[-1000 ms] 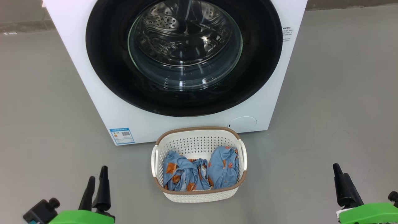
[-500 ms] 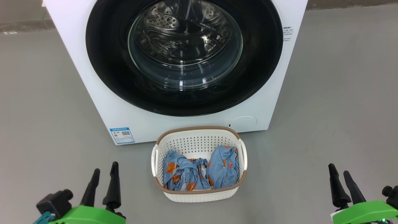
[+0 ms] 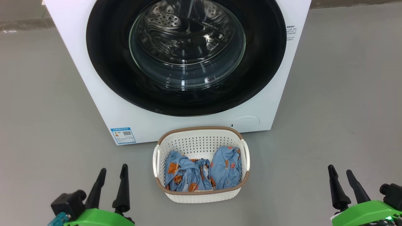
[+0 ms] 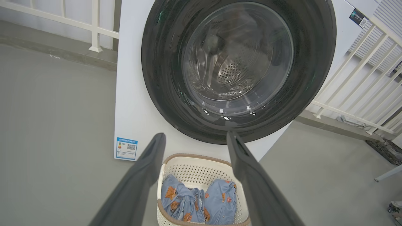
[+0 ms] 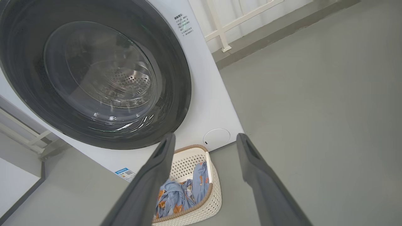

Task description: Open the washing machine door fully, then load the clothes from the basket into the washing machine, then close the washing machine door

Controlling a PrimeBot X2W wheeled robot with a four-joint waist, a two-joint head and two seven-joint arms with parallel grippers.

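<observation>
The white washing machine (image 3: 103,103) stands ahead of me. The washing machine door (image 3: 103,62) lies flat against its front, black rim around clear glass, with the steel drum visible through it. The basket (image 3: 201,138) sits on the floor just before the machine. The clothes (image 3: 201,175) lie inside it, light blue with orange figures. My left gripper (image 3: 113,169) is open, low and to the left of the basket. My right gripper (image 3: 339,170) is open, farther off to the right. In the wrist views the left gripper (image 4: 196,136) and right gripper (image 5: 205,137) are empty, spread, one on each side of the basket (image 4: 201,158) (image 5: 191,153).
Grey floor (image 3: 339,94) surrounds the machine on both sides. A blue sticker (image 3: 123,135) and a round cover (image 3: 245,121) mark the machine's lower front. A white railing (image 4: 351,78) and a kerb run behind the machine.
My left gripper has moved right and a little up in the head view, closer to the basket. My right gripper has edged left. Door, basket and clothes are unchanged.
</observation>
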